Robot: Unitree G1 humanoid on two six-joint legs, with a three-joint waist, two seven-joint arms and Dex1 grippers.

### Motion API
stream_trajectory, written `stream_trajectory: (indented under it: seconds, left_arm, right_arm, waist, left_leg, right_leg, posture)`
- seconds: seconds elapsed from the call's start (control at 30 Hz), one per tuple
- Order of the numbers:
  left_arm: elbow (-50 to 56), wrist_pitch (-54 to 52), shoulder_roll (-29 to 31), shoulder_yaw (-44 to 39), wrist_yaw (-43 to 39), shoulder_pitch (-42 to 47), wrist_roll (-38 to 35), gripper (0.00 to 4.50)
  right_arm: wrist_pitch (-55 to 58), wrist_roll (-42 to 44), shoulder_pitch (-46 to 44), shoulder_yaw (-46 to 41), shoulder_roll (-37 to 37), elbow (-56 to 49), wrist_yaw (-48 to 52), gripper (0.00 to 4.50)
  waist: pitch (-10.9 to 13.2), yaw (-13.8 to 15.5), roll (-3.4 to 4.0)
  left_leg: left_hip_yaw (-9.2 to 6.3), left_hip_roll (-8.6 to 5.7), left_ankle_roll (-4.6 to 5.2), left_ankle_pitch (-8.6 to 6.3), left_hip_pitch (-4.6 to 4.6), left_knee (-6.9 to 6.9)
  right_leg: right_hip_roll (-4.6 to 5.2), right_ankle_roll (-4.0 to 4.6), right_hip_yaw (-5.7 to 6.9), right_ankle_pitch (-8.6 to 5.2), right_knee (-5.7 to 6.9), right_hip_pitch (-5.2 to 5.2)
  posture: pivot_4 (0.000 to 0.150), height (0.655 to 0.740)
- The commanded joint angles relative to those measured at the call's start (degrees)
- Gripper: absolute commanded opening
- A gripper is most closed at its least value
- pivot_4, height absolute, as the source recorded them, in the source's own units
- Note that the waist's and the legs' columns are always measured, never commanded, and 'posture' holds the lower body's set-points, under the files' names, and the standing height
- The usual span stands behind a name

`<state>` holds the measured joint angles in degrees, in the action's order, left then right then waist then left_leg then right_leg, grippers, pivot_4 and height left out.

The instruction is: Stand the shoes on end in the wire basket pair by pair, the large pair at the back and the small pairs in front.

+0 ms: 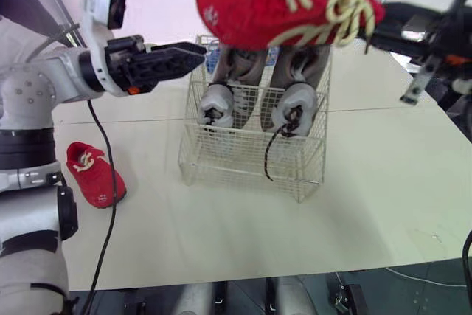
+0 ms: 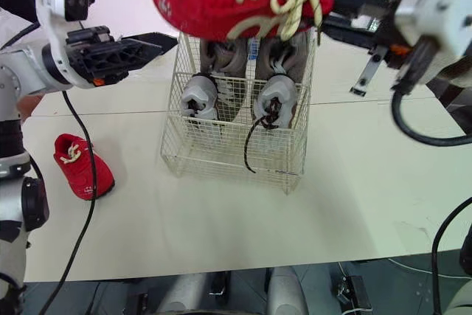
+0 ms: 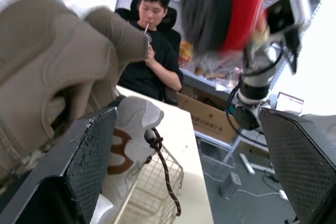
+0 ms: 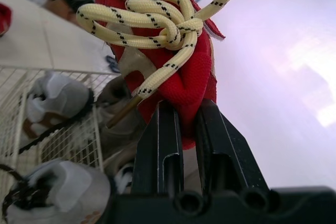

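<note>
While its two black fingers show beside the red fabric in the head views, the right gripper [image 4: 184, 115] shows plainly from its own wrist camera: the fingers are pinched tight on the heel end of a red shoe [image 1: 258, 1], cloth squeezed between them. The shoe hangs in the air, overlapping the top of the wire basket [image 1: 243, 164] as seen from the head. Its long axis runs roughly level, with the rounded toe pointing to the robot's left and the heel toward the right arm. The cream laces [image 1: 335, 5] are knotted near the gripped end, and the laced upper faces the head camera.

Across from it, the left gripper [image 1: 193, 53] hovers beside the basket's upper left corner. Its fingers [image 3: 84, 166] are spread wide with nothing between them.

In the back of the basket, the large grey pair [image 1: 295, 105] stands on end, side by side, behind a smaller light grey pair. A black lace [image 1: 269, 156] trails down the front section.

The basket sits on a pale table [image 1: 383, 182]. The second red shoe [image 1: 94, 175] lies on its sole on that table, well apart on the robot's left, set at a diagonal. A seated person [image 3: 152, 51] in a black shirt is visible in the left wrist view.
</note>
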<state>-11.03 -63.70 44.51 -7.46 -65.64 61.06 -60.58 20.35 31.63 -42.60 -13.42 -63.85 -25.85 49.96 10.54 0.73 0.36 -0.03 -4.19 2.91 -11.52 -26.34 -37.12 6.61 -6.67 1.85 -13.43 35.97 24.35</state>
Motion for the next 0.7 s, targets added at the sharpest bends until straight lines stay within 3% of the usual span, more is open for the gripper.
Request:
stream_trajectory:
  seconds: [0.03, 0.33, 0.43, 0.63, 0.7]
  left_arm:
    - [0.39, -1.3, -0.32, -0.7, -1.39, 1.95, -0.18, 4.42]
    - [1.4, -2.16, -0.4, -1.13, -2.11, 1.42, 0.79, 4.42]
    - [1.82, -1.68, -0.66, -0.85, -2.11, 0.79, 1.64, 3.63]
    - [4.45, -0.7, -0.7, 0.62, -4.42, -1.44, 3.5, 0.75]
    - [4.85, -0.28, -0.91, 0.92, -4.73, -1.79, 4.13, 0.29]
  right_arm:
    - [-5.57, -4.13, 0.19, 1.75, 1.17, -0.84, 1.5, 0.04]
    - [-12.97, -10.24, -1.62, 6.27, 3.53, 0.57, 4.4, 0.04]
    - [-13.31, -10.78, -2.52, 6.6, 3.92, 1.05, 5.16, 0.0]
    - [-12.99, -10.91, -4.2, 6.49, 3.97, 2.29, 6.5, 0.0]
    - [-10.85, -9.58, -4.8, 6.27, 4.15, 2.24, 6.49, 0.0]
  waist:
    - [0.0, -0.08, 0.0]
    - [0.0, -0.13, 0.0]
    - [0.0, -0.06, 0.0]
    - [0.0, -0.1, 0.0]
    - [0.0, -0.1, 0.0]
  left_leg:
    - [0.0, 0.0, 0.0, 0.0, 0.0, 0.01]
    - [0.0, 0.05, 0.04, 0.12, -0.08, 0.05]
    - [0.0, 0.05, 0.04, 0.12, -0.08, 0.03]
    - [0.0, 0.04, 0.04, 0.11, -0.08, 0.03]
    - [-0.01, 0.05, 0.03, 0.11, -0.08, 0.04]
  right_leg:
    - [0.0, 0.0, 0.0, 0.0, 0.02, 0.02]
    - [-0.1, -0.02, -0.02, 0.01, 0.21, -0.01]
    - [-0.1, -0.02, -0.02, 0.01, 0.21, -0.02]
    - [-0.09, -0.02, -0.02, 0.01, 0.18, -0.03]
    - [-0.11, -0.02, -0.02, 0.01, 0.2, -0.02]
  posture:
    - [0.15, 0.74]
    - [0.15, 0.74]
    - [0.15, 0.74]
    - [0.15, 0.74]
    - [0.15, 0.74]
